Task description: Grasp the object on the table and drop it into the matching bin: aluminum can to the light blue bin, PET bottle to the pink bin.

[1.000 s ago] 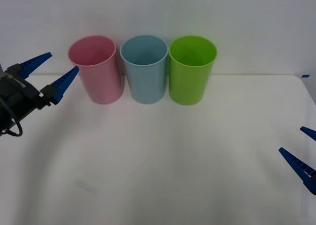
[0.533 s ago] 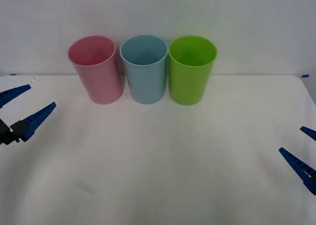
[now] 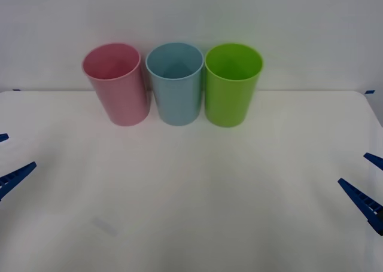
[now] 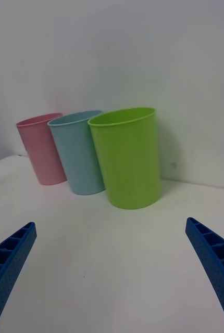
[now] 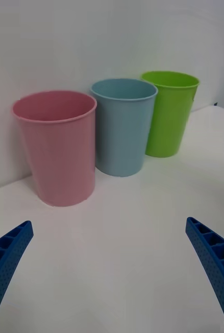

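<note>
Three bins stand upright in a row along the table's (image 3: pixel 191 194) far edge: pink bin (image 3: pixel 116 83), light blue bin (image 3: pixel 175 82), green bin (image 3: pixel 232 83) (rims nearly touching). The left gripper (image 5: pixel 112 270) hangs at the left edge, fingers apart. The right gripper (image 4: pixel 112 270) hangs at the right edge, likewise spread.

Three upright bins — pink bin (image 4: pixel 40 151), light blue bin (image 4: pixel 79 153), lime green bin (image 4: pixel 127 156)
</note>
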{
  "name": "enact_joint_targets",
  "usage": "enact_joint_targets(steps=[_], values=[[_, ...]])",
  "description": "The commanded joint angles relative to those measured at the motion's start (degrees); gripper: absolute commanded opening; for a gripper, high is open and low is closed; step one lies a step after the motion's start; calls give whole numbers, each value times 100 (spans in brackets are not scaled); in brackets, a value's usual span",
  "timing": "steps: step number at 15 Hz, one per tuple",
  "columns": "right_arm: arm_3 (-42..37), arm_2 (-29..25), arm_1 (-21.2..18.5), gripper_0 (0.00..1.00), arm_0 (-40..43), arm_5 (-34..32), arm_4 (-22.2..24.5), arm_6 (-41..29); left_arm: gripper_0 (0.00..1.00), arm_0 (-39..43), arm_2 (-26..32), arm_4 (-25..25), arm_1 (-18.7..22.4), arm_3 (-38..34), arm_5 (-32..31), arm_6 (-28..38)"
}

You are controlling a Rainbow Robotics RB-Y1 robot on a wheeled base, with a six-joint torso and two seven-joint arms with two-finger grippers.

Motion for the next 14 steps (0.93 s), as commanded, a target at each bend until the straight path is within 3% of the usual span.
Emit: enact_joint_targets(steps=[1,8,14], values=[[0,0,0,100,0,0,0,0,100,321,-15,163,3,4,-33,-271],[0,0,0,100,0,0,0,0,100,769,-138,365,3,4,-33,-368],[0,0,0,100,0,0,0,0,100,690,-446,647,3,276,-6,-403]])
